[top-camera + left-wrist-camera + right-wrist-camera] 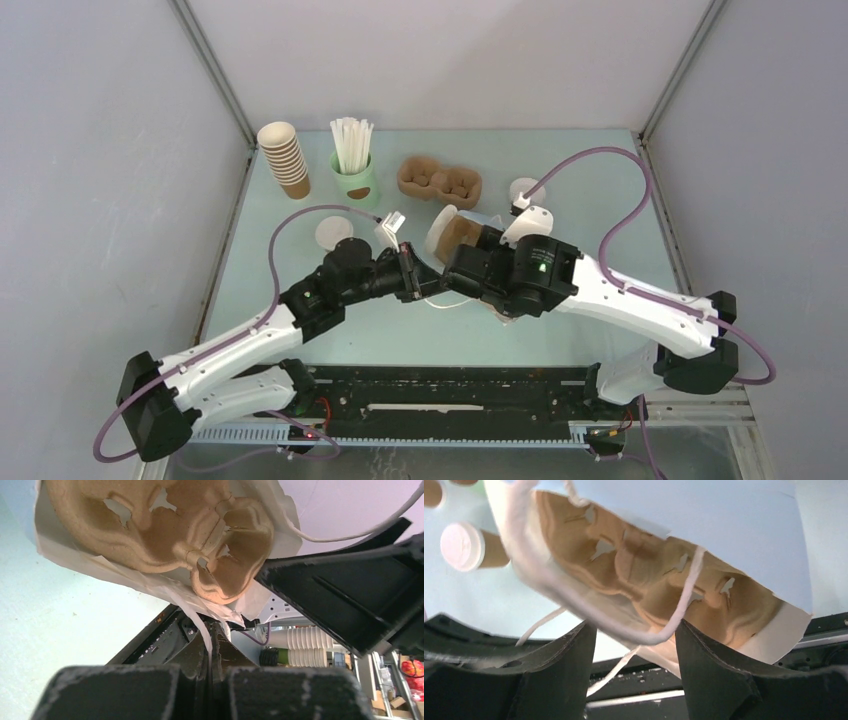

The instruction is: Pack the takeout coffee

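Observation:
A white paper bag (488, 226) hangs tilted between the two grippers above the middle of the table. A brown pulp carrier (639, 575) sits inside it, also visible as the pulp carrier (165, 535) in the left wrist view. My left gripper (408, 268) is shut on a white strip at the bag's edge (202, 630). My right gripper (636, 635) stands open, with the bag's handle loop (684, 595) hanging between its fingers. The takeout coffee (335, 233), a brown cup with a white lid, stands on the table left of the bag, apart from both grippers; the takeout coffee (461, 545) also shows in the right wrist view.
At the back stand a stack of lidless brown cups (285, 158), a mint-green cup of straws (354, 170) and a second pulp carrier (440, 180). Another white-lidded cup (523, 190) stands right of that carrier. Walls close in the left, back and right sides.

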`<state>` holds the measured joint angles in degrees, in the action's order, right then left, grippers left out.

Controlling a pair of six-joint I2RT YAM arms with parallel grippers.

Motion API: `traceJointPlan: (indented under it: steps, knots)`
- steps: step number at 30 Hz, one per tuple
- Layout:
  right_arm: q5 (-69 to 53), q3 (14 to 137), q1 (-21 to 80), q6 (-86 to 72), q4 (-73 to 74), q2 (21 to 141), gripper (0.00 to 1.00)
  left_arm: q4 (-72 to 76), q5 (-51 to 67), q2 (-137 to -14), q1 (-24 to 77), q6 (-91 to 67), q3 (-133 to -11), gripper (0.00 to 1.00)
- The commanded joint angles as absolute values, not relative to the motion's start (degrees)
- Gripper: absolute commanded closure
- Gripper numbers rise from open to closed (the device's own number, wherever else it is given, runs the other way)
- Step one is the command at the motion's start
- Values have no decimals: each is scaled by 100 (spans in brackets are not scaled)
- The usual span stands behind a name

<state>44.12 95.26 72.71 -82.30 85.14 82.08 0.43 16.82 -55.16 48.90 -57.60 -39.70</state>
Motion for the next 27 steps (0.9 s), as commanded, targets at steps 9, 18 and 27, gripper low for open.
traceJointPlan:
  steps: [9,18,27]
  knots:
    - [5205,9442,6927,-9607,9061,8908,33,527,1924,-5316,4898,-5965,-3808,100]
    - [5352,8924,6656,-9244,8162,9062,42,598,2064,-5333,4896,-5977,-3775,100]
    - [5377,8170,6249,-8795,7129,9151,44,593,2129,-5310,4898,-5970,-3656,100]
